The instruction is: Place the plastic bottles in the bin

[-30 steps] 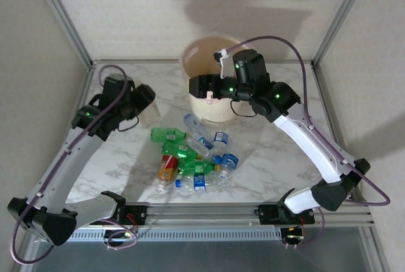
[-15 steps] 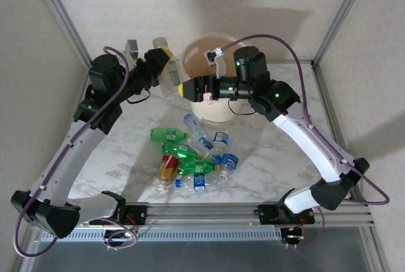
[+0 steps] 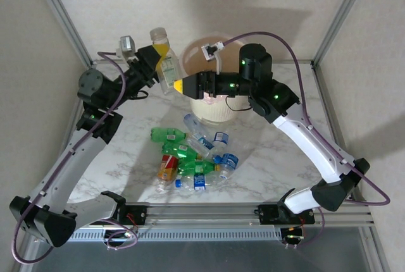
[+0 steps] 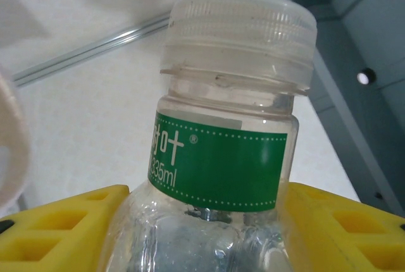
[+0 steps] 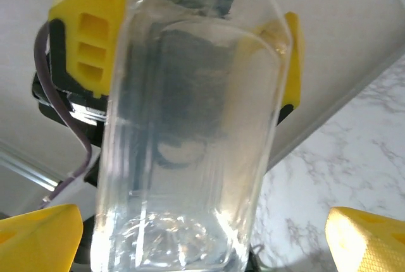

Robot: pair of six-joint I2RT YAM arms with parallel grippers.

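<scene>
Down at the near middle of the counter point(image 3: 272, 158) the loose bottles point(image 3: 193, 158) lie in a heap, all on their sides and pointing every which way. There are green ones, clear ones with blue labels, and one with a red-orange label point(image 3: 168, 167) at the left edge of the pile.

Up and further back, the left pincer point(image 3: 167, 73) is clamped on the held bottle point(image 3: 164, 55), lifted well clear of the counter. The bottle stands close to upright, its long axis running up and down with a slight lean. The pale cap is on top and the base hangs below.

From the left wrist, the yellow pads point(image 4: 57, 228) press both sides of the clear body just under the green label point(image 4: 221, 164), and the ribbed cap point(image 4: 240, 31) points away beyond the fingertips.

The right pincer point(image 3: 183, 86) reaches in from the other side, level with the bottle's lower end, its jaws spread wide. From the right wrist its own yellow fingertips point(image 5: 38, 237) sit far apart at the bottom corners, with the clear bottle point(image 5: 190, 126) between them and daylight on both sides. It has no grip.

Just behind and to the right stands the bin point(image 3: 212, 112), with the held bottle beside its left rim rather than over the opening.
</scene>
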